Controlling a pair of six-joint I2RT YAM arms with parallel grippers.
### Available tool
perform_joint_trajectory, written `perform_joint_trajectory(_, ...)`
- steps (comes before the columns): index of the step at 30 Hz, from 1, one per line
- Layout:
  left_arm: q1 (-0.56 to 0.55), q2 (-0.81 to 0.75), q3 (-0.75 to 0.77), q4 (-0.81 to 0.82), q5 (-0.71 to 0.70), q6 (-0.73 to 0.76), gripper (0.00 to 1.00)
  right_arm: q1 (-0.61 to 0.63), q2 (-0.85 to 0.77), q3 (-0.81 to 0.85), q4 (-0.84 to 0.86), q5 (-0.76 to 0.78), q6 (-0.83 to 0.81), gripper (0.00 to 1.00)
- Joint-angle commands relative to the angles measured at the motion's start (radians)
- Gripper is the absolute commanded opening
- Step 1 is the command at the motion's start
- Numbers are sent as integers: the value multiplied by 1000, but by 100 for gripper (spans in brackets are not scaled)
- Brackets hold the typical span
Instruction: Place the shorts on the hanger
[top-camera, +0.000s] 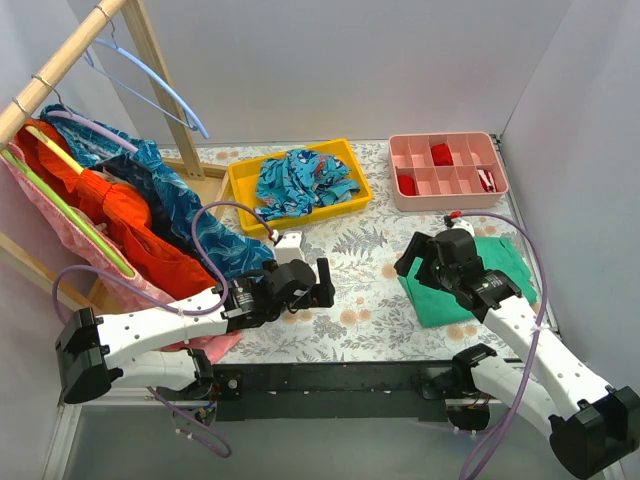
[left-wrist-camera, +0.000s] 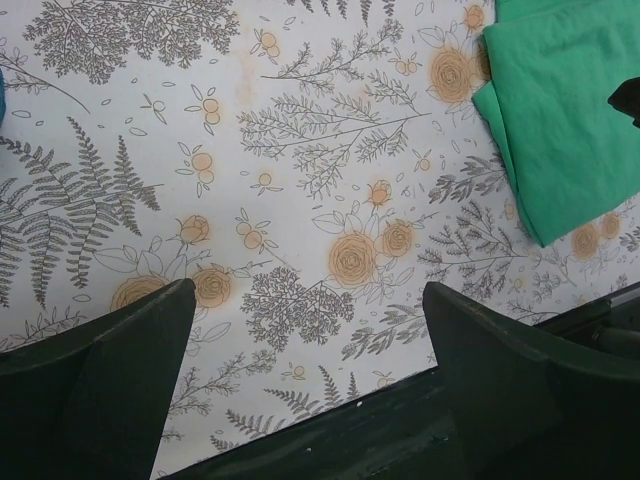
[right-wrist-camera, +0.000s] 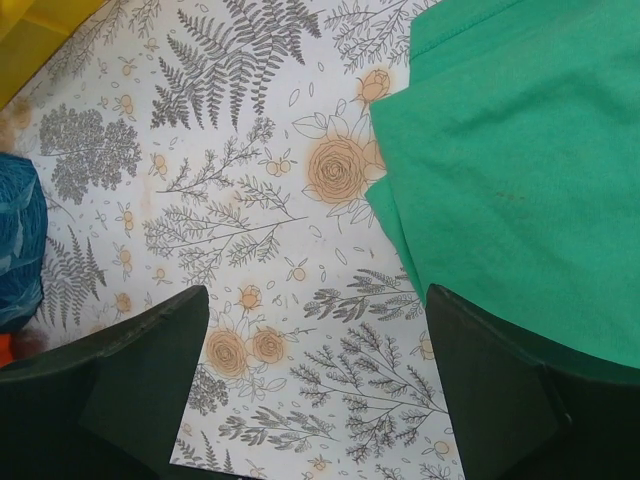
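Shorts (top-camera: 303, 183): crumpled in a yellow tray (top-camera: 240, 192) at the far side of the table, well apart from both arms.
Hanger (top-camera: 162, 82): light blue, hooked over the wooden rail (top-camera: 60, 62) at upper left, above the orange and blue clothes (top-camera: 130, 215) hung on that rail.
Left gripper (left-wrist-camera: 308, 292): fingers spread wide, gripping nothing, over the flowered tablecloth (left-wrist-camera: 300, 150) near the table's middle.
Right gripper (right-wrist-camera: 318, 292): fingers spread wide, gripping nothing, over the tablecloth at the edge of a folded green cloth (right-wrist-camera: 520, 150).
Green cloth: flat on the right side of the table, partly under the right arm.
Pink box (top-camera: 445, 138): divided into compartments, some holding red items, to the right of the yellow tray.
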Motion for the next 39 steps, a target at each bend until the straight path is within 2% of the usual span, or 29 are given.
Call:
perform_joint_trajectory(1, 3, -37, 29, -24, -32, 37, 98, 5, -16, 50, 41, -36, -52, 98)
perform_joint_trajectory(9, 3, -60, 22, -27, -34, 60, 98, 5, 8, 83, 92, -69, -81, 99)
perform_joint_trajectory(15, 3, -62, 22, -44, -43, 51, 98, 22, 142, 165, 213, -133, -122, 99)
perform_joint_trajectory(20, 3, -66, 10, -53, -44, 48, 98, 47, 410, 323, 339, -213, -205, 99)
perform_joint_trajectory(21, 3, -62, 11, -55, -44, 42, 98, 62, 511, 422, 345, -213, -240, 98)
perform_joint_trajectory(28, 3, -37, 52, -185, -92, -44, 98, 90, 927, 812, 438, -227, -308, 98)
perform_joint_trajectory(30, 3, -37, 60, -230, -95, -72, 98, 90, 1043, 878, 455, -216, -319, 98)
perform_joint_trajectory(39, 3, -48, 37, -282, -46, -130, 98, 91, 1356, 1132, 590, -147, -288, 99)
